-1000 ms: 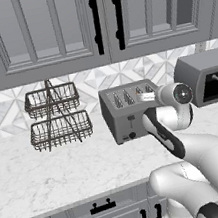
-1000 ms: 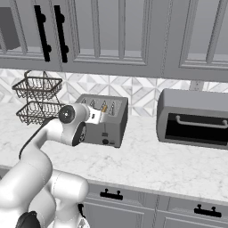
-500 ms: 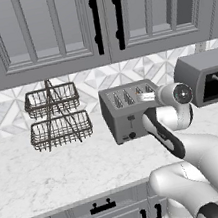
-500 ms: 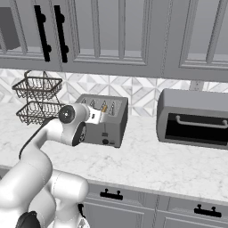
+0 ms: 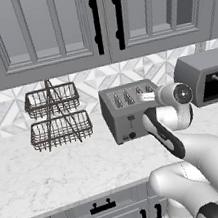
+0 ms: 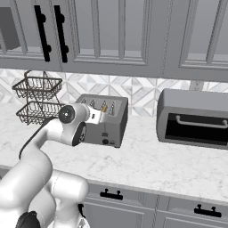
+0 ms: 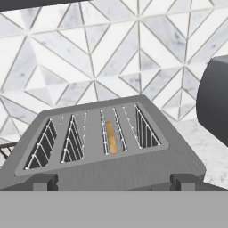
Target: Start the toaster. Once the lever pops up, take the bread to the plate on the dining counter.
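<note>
Marble worktop (image 5: 52, 177) carries the toaster (image 5: 127, 113), bread (image 7: 111, 138) sunk in one slot. Gripper (image 7: 113, 181) hovers just before it, fingers spread wide, seemingly touching nothing.

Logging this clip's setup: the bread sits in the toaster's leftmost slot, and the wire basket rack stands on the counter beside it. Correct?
Not quite. The hand view shows the bread in the third slot from the left of the toaster, not the leftmost. The wire basket rack does stand on the counter beside it.
</note>
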